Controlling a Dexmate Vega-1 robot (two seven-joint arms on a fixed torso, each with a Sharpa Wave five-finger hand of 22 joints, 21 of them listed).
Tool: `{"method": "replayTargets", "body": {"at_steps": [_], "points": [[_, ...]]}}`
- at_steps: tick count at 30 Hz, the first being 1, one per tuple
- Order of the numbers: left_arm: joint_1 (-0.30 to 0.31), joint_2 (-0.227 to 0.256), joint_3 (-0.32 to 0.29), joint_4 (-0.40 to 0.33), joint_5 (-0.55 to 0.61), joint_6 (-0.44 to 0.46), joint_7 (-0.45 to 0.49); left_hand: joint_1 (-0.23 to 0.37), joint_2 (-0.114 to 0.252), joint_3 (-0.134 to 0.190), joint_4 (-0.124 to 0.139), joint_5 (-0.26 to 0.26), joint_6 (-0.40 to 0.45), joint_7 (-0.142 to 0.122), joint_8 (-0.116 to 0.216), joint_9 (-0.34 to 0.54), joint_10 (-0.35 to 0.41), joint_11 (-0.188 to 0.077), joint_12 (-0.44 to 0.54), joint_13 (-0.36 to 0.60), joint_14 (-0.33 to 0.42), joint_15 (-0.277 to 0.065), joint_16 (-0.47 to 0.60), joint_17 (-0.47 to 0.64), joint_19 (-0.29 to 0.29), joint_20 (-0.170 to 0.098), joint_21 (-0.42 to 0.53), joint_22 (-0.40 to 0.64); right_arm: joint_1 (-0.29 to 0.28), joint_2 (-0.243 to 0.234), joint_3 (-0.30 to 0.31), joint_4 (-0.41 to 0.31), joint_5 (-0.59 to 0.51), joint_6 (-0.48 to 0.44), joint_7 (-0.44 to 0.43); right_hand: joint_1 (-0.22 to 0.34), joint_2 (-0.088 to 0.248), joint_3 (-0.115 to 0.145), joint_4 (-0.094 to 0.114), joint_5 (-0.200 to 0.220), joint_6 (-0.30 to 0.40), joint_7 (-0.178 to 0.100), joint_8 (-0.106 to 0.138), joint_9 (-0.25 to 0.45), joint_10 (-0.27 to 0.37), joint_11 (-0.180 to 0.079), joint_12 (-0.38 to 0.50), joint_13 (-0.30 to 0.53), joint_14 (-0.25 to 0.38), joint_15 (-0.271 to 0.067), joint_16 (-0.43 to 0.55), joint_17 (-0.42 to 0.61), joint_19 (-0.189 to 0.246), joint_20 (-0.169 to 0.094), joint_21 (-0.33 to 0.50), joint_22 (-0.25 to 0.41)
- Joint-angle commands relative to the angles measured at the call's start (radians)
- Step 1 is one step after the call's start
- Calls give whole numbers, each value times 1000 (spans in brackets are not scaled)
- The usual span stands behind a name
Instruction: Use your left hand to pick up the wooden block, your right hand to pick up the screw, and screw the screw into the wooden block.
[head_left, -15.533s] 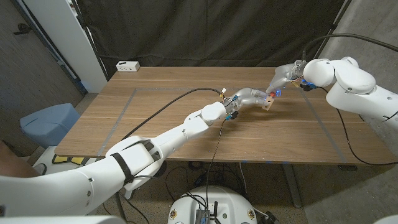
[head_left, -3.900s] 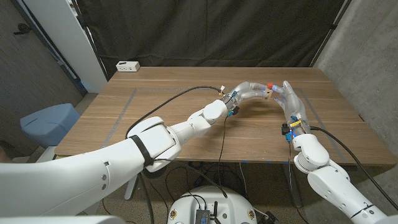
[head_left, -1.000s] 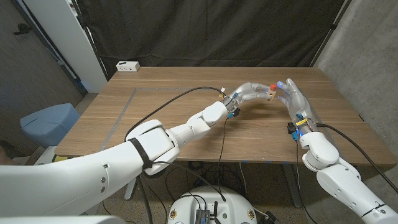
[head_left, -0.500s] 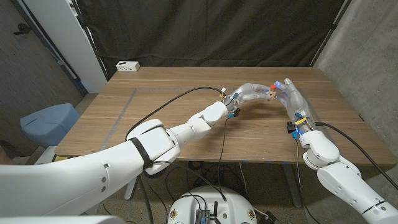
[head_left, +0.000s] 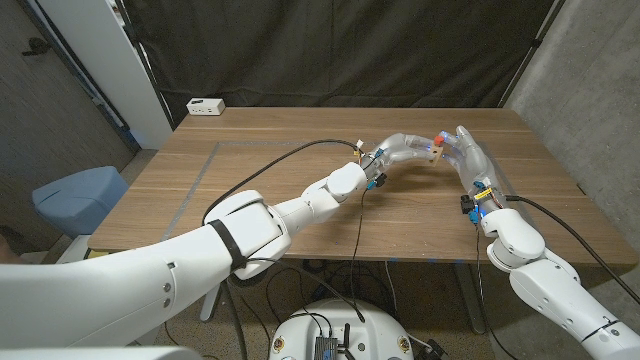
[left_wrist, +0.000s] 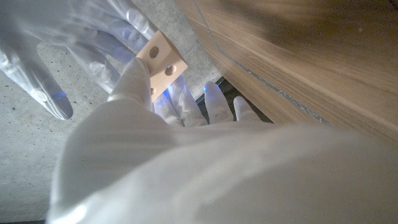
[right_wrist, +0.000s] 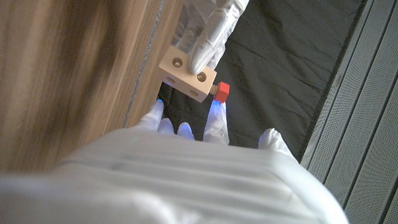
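Note:
My left hand (head_left: 403, 149) holds the pale wooden block (head_left: 434, 151) up over the far right of the table; its thumb (left_wrist: 133, 79) presses the holed face (left_wrist: 162, 61). The screw, with its red head (head_left: 441, 137), sticks out of the block's side (right_wrist: 187, 72). In the right wrist view the red head (right_wrist: 222, 91) is fully exposed. My right hand (head_left: 466, 153) reaches up to the block from the near side, fingers spread. One fingertip (right_wrist: 215, 114) sits right against the red head, and the thumb (right_wrist: 271, 138) stands well away from it.
A white power strip (head_left: 205, 105) lies at the table's far left corner. Grey tape lines (head_left: 198, 177) mark the wooden tabletop. A black cable (head_left: 268, 170) trails from my left wrist across the table. A blue stool (head_left: 78, 195) stands left of the table.
Over the last second my right hand has stayed still, close to the block and the screw's head. The left hand and block have stayed put.

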Motion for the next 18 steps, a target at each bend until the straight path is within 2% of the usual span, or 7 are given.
{"method": "replayTargets", "body": {"at_steps": [1,18], "points": [[-2,-2,3,2,-5,5,-1,6,24,26,22,10,97,25,10,2,15,-1,10,91,11,-56,0,5,7,-1,2,3,0,-1,-4,3,5,5,-3,-9,3,0,7,10,22,4,8,2,1,-7,10,3,-5,2,9,2,-6,2,5,3],[5,2,5,-7,3,-16,4,6,23,26,22,11,99,25,11,2,13,-1,9,91,11,-56,0,5,7,-4,2,3,-21,4,4,-9,-4,20,-19,-11,4,3,6,13,65,17,15,3,17,-18,15,3,7,-5,14,-1,1,1,9,3]]}}
